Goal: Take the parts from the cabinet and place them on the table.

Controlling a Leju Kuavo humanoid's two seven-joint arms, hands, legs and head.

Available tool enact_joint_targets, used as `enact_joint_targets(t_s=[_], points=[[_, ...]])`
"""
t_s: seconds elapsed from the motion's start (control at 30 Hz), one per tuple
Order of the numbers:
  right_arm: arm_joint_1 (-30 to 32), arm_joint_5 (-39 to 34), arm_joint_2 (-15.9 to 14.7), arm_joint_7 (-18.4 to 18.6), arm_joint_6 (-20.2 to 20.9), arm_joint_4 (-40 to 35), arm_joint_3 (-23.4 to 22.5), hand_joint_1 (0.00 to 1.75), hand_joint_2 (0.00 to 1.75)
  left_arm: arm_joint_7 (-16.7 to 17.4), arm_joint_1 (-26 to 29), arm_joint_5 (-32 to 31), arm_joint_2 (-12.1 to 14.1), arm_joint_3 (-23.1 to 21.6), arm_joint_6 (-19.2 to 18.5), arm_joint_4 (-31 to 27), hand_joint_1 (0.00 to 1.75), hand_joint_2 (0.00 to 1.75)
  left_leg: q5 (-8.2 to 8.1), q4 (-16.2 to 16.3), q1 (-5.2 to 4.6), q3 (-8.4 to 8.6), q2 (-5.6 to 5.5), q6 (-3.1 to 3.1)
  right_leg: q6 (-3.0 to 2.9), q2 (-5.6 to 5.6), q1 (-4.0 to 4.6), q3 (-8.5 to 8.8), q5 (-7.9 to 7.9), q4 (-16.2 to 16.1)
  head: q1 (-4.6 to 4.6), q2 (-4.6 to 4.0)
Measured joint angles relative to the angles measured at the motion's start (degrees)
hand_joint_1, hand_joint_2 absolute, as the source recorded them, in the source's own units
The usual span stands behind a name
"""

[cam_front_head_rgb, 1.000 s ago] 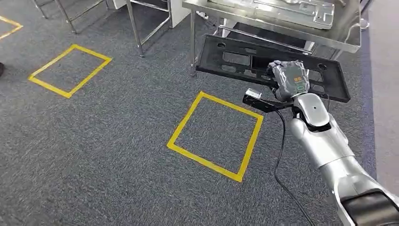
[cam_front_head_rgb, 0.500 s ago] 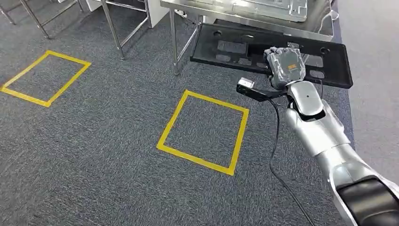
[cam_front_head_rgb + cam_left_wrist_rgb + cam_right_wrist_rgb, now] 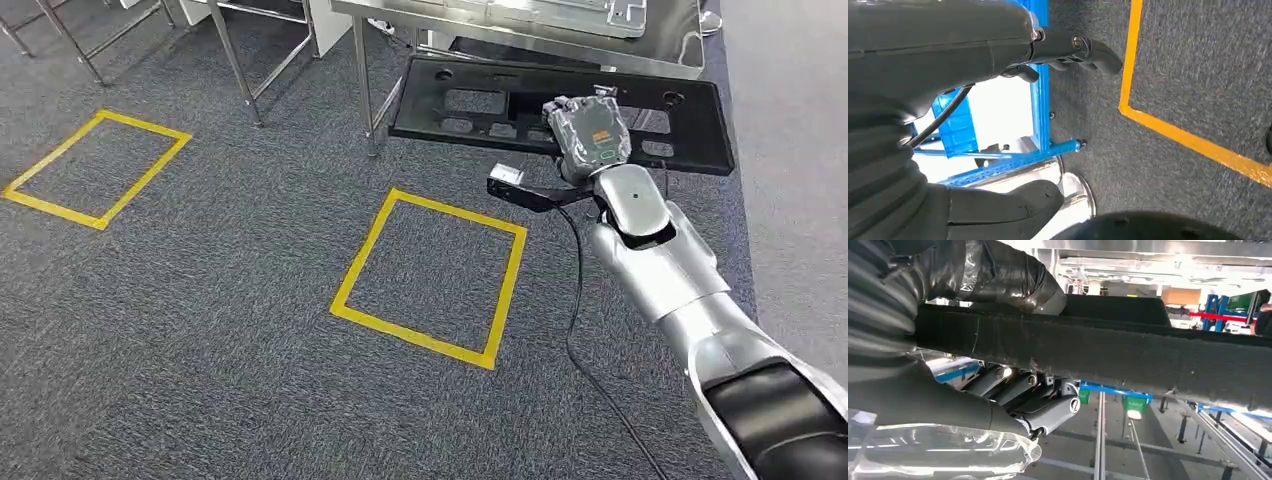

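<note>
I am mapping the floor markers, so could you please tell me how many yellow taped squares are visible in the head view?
2: one yellow taped square lies on the carpet just before the steel table; the other yellow taped square lies far left. More may lie outside the frame.

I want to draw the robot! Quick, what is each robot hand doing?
Left robot hand: holds nothing; fingers apart, so open.
Right robot hand: gripping the long black part.

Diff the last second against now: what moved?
The camera itself has shifted, so the yellow floor squares only seem to slide. The right hand has kept the black panel about where it was by the steel table, its far edge still under the rim. Grip on the panel unchanged; nothing released.
</note>
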Motion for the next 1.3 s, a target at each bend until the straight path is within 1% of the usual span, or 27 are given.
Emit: enact_joint_targets(t_s=[0.2, 0.27, 0.4, 0.5, 0.53, 0.57, 0.6, 0.63, 0.67, 0.73, 0.77, 0.8, 0.83, 0.87, 0.9, 0.93, 0.97, 1.0, 1.03, 1.07, 1.1, 1.13, 1.17, 1.2, 1.23, 1.27, 1.3], points=[[-0.38, -0.04, 0.70, -0.24, 0.61, 0.87, 0.33, 1.75, 1.75, -0.02, -0.01, 0.02, 0.02, 0.04, 0.00, 0.00, 0.00, 1.75, 0.01, 0.01, 0.01, 0.01, 0.00, -0.01, 0.00, -0.01, -0.03, 0.00, 0.01, 0.06, 0.00, 0.00], [-0.53, -0.13, 0.98, -0.26, 0.68, 1.20, 0.52, 1.75, 1.75, 0.00, 0.00, 0.02, 0.02, 0.07, -0.02, 0.00, 0.00, 1.75, -0.04, 0.22, -0.23, -0.10, -0.02, 0.05, 0.06, -0.02, -0.23, 0.00, 0.07, 0.01, 0.00, 0.00], [-1.14, -0.24, 1.55, -0.31, 0.72, 1.84, 1.11, 1.75, 1.75, -0.02, 0.01, 0.04, 0.04, 0.09, -0.07, 0.00, 0.00, 1.75, -0.14, 0.40, -0.37, -0.15, -0.06, 0.22, 0.17, -0.03, -0.31, 0.00, 0.13, 0.01, 0.00, 0.00], [-1.36, -0.37, 1.86, -0.31, 0.72, 2.14, 1.42, 1.75, 1.75, -0.11, 0.04, 0.18, 0.11, 0.11, -0.07, 0.00, 0.00, 1.75, -0.21, 0.59, -0.45, -0.28, -0.07, 0.40, 0.41, -0.04, -0.54, 0.01, 0.23, -0.02, 0.00, 0.00], [-1.43, -0.37, 1.95, -0.31, 0.72, 2.16, 1.53, 1.75, 1.75, -0.13, 0.04, 0.17, 0.15, 0.15, -0.07, 0.00, 0.00, 1.75, -0.37, 0.19, -0.39, -0.73, -0.07, 0.72, 0.69, -0.02, -0.56, 0.18, 0.64, 0.47, 0.00, 0.02], [-1.46, -0.44, 1.97, -0.31, 0.70, 2.19, 1.55, 1.75, 1.75, -0.17, 0.01, 0.20, 0.15, 0.18, -0.07, 0.00, 0.00, 1.75, -0.39, -0.09, -0.26, -0.19, 0.00, 1.08, 1.07, 0.08, -0.47, 0.14, 0.97, 1.03, -0.02, 0.00], [-1.49, -0.52, 1.97, -0.31, 0.70, 2.19, 1.55, 1.75, 1.75, -0.17, 0.03, 0.20, 0.13, 0.24, -0.11, 0.00, 0.00, 1.75, -0.08, -0.84, 0.22, 0.79, 0.12, 1.46, 0.78, 0.08, -0.68, -0.38, 0.53, 1.50, 0.00, 0.00], [-1.64, -0.59, 1.97, -0.28, 0.70, 2.23, 1.55, 1.75, 1.75, -0.20, 0.00, 0.24, 0.13, 0.33, -0.13, 0.00, 0.00, 1.75, -0.03, -1.02, 0.17, 1.07, 0.14, 1.53, 1.05, 0.25, -0.75, -0.97, -0.54, 2.96, 0.04, 0.00], [-1.97, -0.68, 1.99, -0.28, 0.70, 2.27, 1.57, 1.75, 1.75, -0.20, -0.04, 0.24, 0.13, 0.39, -0.15, 0.00, 0.00, 1.75, 0.06, -1.02, 0.21, 1.09, 0.15, 1.64, 1.25, 0.36, -0.79, -2.53, -2.62, 6.07, 0.00, 0.00], [-2.04, -0.74, 1.97, -0.24, 0.72, 2.36, 1.57, 1.75, 1.75, -0.22, -0.01, 0.26, 0.13, 0.42, -0.17, 0.00, 0.00, 1.75, 0.01, -0.97, 0.23, 1.13, 0.18, 1.59, 2.04, 0.45, -1.18, -6.74, -6.48, 14.28, 0.02, 0.00], [-1.92, -0.79, 1.97, -0.24, 0.74, 2.49, 1.57, 1.75, 1.75, -0.22, 0.04, 0.28, 0.13, 0.44, -0.17, 0.00, 0.00, 1.75, -0.07, -0.93, 0.28, 1.17, 0.18, 1.47, 2.14, 0.44, -1.37, -8.18, -7.08, 16.71, 0.02, 0.00], [-1.79, -0.85, 1.97, -0.24, 0.76, 2.62, 1.60, 1.75, 1.75, -0.22, 0.08, 0.33, 0.13, 0.48, -0.17, 0.00, 0.00, 1.75, -0.20, -0.92, 0.40, 1.34, 0.18, 1.28, 2.37, 0.43, -1.63, -8.39, -6.26, 16.44, 0.02, 0.00], [-1.77, -0.87, 1.97, -0.24, 0.79, 2.67, 1.62, 1.75, 1.75, -0.22, 0.11, 0.33, 0.11, 0.48, -0.22, 0.00, 0.00, 1.75, -0.40, -0.86, 0.58, 1.57, 0.17, 1.02, 2.42, 0.41, -1.85, -7.44, -4.35, 13.91, 0.02, 0.00], [-1.82, -0.90, 1.97, -0.24, 0.79, 2.67, 1.59, 1.75, 1.75, -0.22, 0.12, 0.33, 0.11, 0.48, -0.24, 0.00, 0.00, 1.75, -0.69, -0.73, 0.83, 1.89, 0.17, 0.64, 2.56, 0.35, -2.03, -5.28, -1.48, 9.33, 0.02, 0.00], [-1.96, -0.90, 1.97, -0.26, 0.79, 2.66, 1.62, 1.75, 1.75, -0.22, 0.12, 0.33, 0.09, 0.50, -0.24, 0.00, 0.00, 1.75, -1.11, -0.59, 1.08, 2.25, 0.18, 0.22, 2.75, 0.08, -2.21, -2.81, 1.60, 4.01, 0.02, 0.00], [-1.98, -0.90, 1.97, -0.24, 0.79, 2.69, 1.60, 1.75, 1.75, -0.24, 0.18, 0.33, 0.13, 0.50, -0.24, 0.00, 0.00, 1.75, -1.49, -0.62, 1.10, 2.40, 0.17, -0.38, 2.89, -0.48, -2.15, -1.47, 1.84, 1.09, 0.02, 0.00], [-2.35, -0.92, 1.97, -0.26, 0.81, 2.78, 1.62, 1.75, 1.75, -0.29, -0.04, 0.33, 0.20, 0.57, -0.24, 0.00, 0.00, 1.75, -1.46, -0.39, 1.00, 2.26, 0.22, -0.83, 2.38, -0.67, -1.33, -1.94, 0.26, -0.33, 0.04, 0.00], [-2.31, -0.92, 1.99, -0.28, 0.81, 2.80, 1.64, 1.75, 1.75, -0.33, -0.07, 0.33, 0.20, 0.61, -0.24, 0.00, 0.00, 1.75, -1.58, -0.70, 0.84, 2.06, 0.31, -1.30, 1.14, -0.57, -1.22, -1.83, 0.75, 0.43, -0.07, 0.00], [-2.07, -0.92, 1.97, -0.24, 0.81, 2.82, 1.64, 1.75, 1.75, -0.33, 0.01, 0.35, 0.20, 0.66, -0.24, 0.00, 0.00, 1.75, -1.76, -0.39, 0.80, 2.60, 0.39, -1.81, 0.51, -0.13, -1.20, -1.85, 0.85, 0.27, -0.04, 0.00], [-1.98, -0.92, 1.97, -0.22, 0.81, 2.88, 1.64, 1.75, 1.75, -0.35, 0.07, 0.35, 0.20, 0.72, -0.26, 0.00, 0.00, 1.75, -1.73, -0.47, 0.85, 3.02, 0.47, -2.12, -0.04, -0.03, -1.19, -1.68, 0.52, 0.33, -0.04, 0.00], [-2.04, -0.94, 1.97, -0.22, 0.79, 2.91, 1.64, 1.75, 1.75, -0.35, 0.05, 0.35, 0.20, 0.85, -0.26, 0.00, 0.00, 1.75, -2.31, -0.25, 1.12, 2.94, 0.46, -2.52, -0.55, 0.18, -1.31, -0.83, 0.55, 0.17, -0.06, 0.00], [-2.26, -0.94, 1.97, -0.24, 0.79, 2.91, 1.64, 1.75, 1.75, -0.33, 0.00, 0.35, 0.20, 0.92, -0.26, 0.00, 0.00, 1.75, -2.47, 1.92, 1.25, 1.97, -0.04, -2.56, -1.05, 0.22, -1.29, -0.33, 0.25, 0.08, -0.02, 0.00], [-2.47, -0.94, 1.99, -0.24, 0.79, 2.93, 1.64, 1.75, 1.75, -0.35, 0.02, 0.35, 0.20, 0.96, -0.26, 0.00, 0.00, 1.75, -3.22, 5.55, 1.23, -0.04, -0.34, -2.53, -1.55, 0.30, -1.16, 0.00, -0.07, 0.08, -0.15, 0.00], [-2.51, -0.92, 1.99, -0.22, 0.81, 2.93, 1.64, 1.75, 1.75, -0.39, -0.02, 0.35, 0.17, 0.96, -0.26, 0.00, 0.00, 1.75, -4.70, 9.93, 1.24, -2.72, -0.54, -2.46, -1.88, 0.37, -0.97, 0.31, -0.42, 0.08, -0.11, 0.00], [-2.41, -0.94, 2.05, -0.17, 0.81, 2.95, 1.64, 1.75, 1.75, -0.37, 0.02, 0.35, 0.17, 0.98, -0.26, 0.00, 0.00, 1.75, -6.72, 14.35, 1.18, -5.61, -0.73, -2.39, -2.16, 0.52, -0.72, 0.70, -0.82, 0.10, -0.13, 0.00], [-2.23, -0.94, 2.19, -0.20, 0.81, 2.95, 1.66, 1.75, 1.75, -0.35, 0.14, 0.35, 0.17, 1.01, -0.26, 0.00, 0.00, 1.75, -8.09, 17.34, 1.07, -7.97, -0.77, -2.31, -2.36, 0.85, -0.46, 1.10, -1.22, 0.14, -0.13, 0.00], [-2.04, -0.94, 2.19, -0.31, 0.81, 2.95, 1.70, 1.75, 1.75, -0.35, 0.32, 0.35, 0.17, 1.01, -0.26, 0.00, 0.00, 1.75, -7.93, 17.80, 0.92, -9.13, -0.79, -2.05, -2.43, 1.20, -0.16, 1.63, -1.66, 0.17, -0.13, 0.00]])
